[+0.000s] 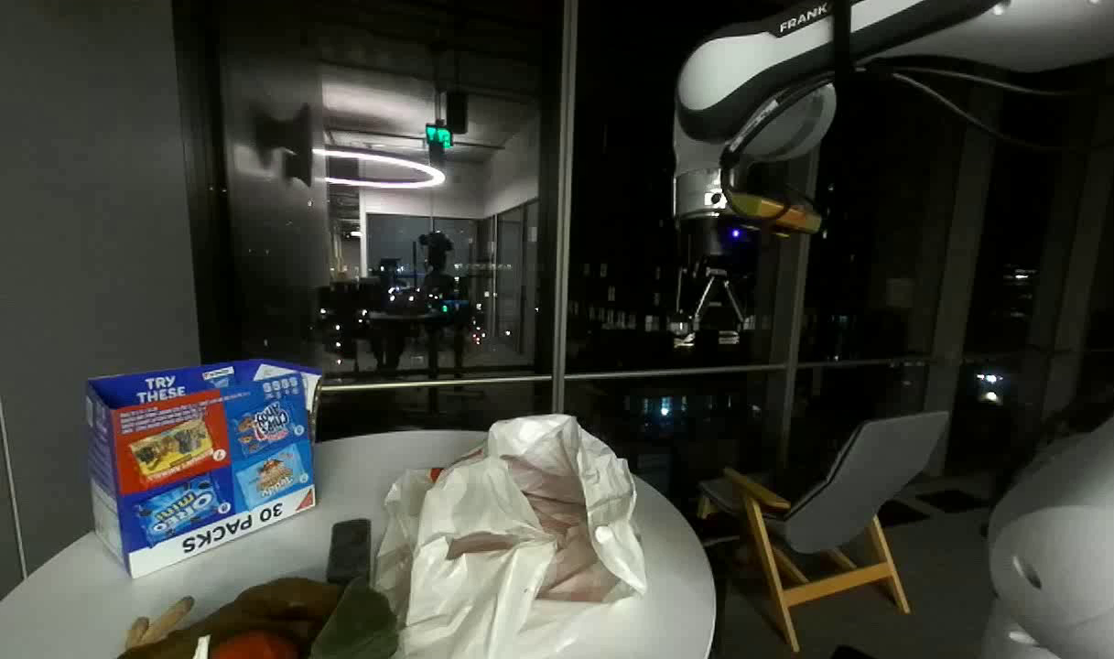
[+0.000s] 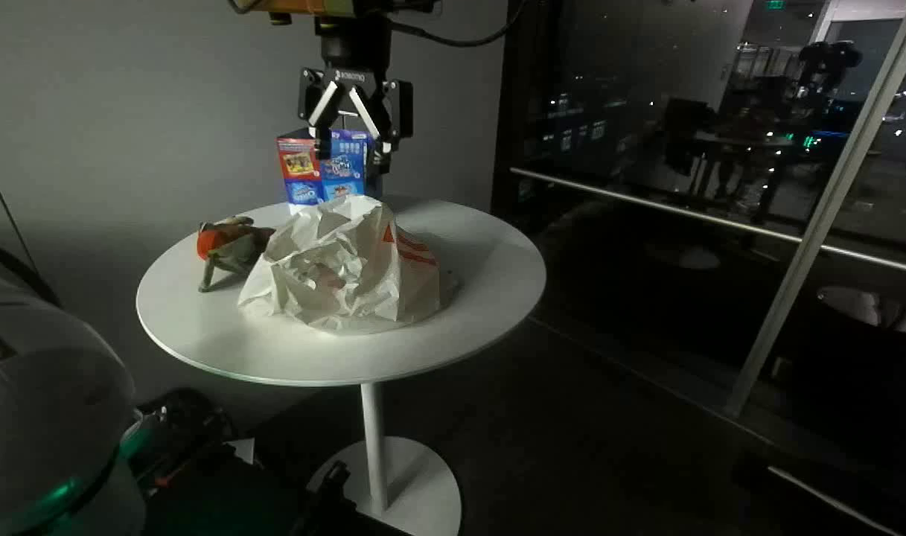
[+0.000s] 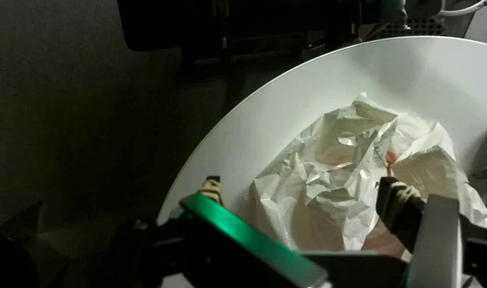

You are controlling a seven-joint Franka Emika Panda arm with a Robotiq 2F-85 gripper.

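Jaws hang wide apart with nothing between them, clear of the desk [image 2: 490,286]; in an exterior view they show at the upper middle of the frame, and in the wrist view they come in from the bottom, pale bands [image 3: 405,195] wound round their tips. Below them in the wrist view, right of centre, lies a crumpled white bag [image 3: 331,192], orange-red stripes printed on its side, resting on the desk in the middle of the frame in an exterior view. A blue and red snack carton [image 1: 213,462] marked "30 PACKS", that lettering upside down, stands at the left of the frame. Between carton and bag lies a dark flat rectangular object [image 1: 350,549]. A brown, green and orange soft figure [image 2: 229,249] lies just left of the bag; whether they touch I cannot tell. The white arm [image 1: 717,78] reaches in from the upper right, above a grey chair [image 1: 845,485] with a wooden frame at the lower right.
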